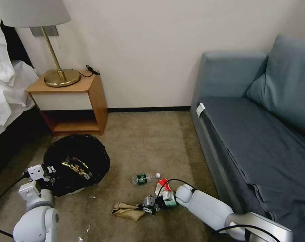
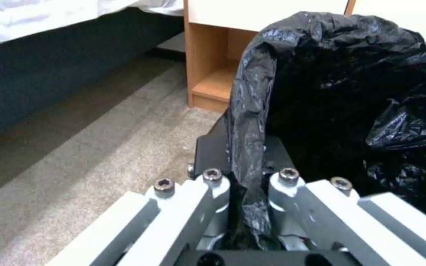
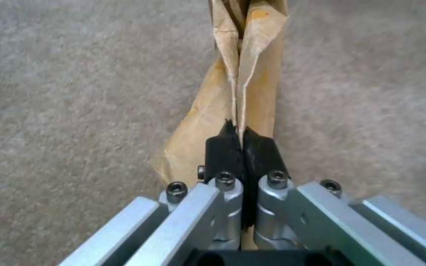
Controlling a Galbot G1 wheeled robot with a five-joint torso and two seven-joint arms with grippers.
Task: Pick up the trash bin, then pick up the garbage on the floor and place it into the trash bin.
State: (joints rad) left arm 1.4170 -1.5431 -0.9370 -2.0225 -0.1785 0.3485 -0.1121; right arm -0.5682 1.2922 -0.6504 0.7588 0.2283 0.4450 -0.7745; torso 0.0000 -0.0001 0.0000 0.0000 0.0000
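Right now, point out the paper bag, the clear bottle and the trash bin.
paper bag [image 3: 252,92], right wrist view, on its creased tan side ahead of the claw.
clear bottle [image 1: 144,178], head view, on its green label.
trash bin [image 1: 77,161], head view, on the black liner inside.

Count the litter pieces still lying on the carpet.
3: a clear bottle, a red-and-white packet beside it, and a tan paper bag pinched by the right claw. Tiny scraps excluded.

Both arms are smooth white rounded shells with black cables looping along them. Each pincer, left [image 2: 245,162] and right [image 3: 242,146], has silver-grey metal linkage bars, dark hex-socket screws at the joints, and black fingertip pads [image 3: 223,147].
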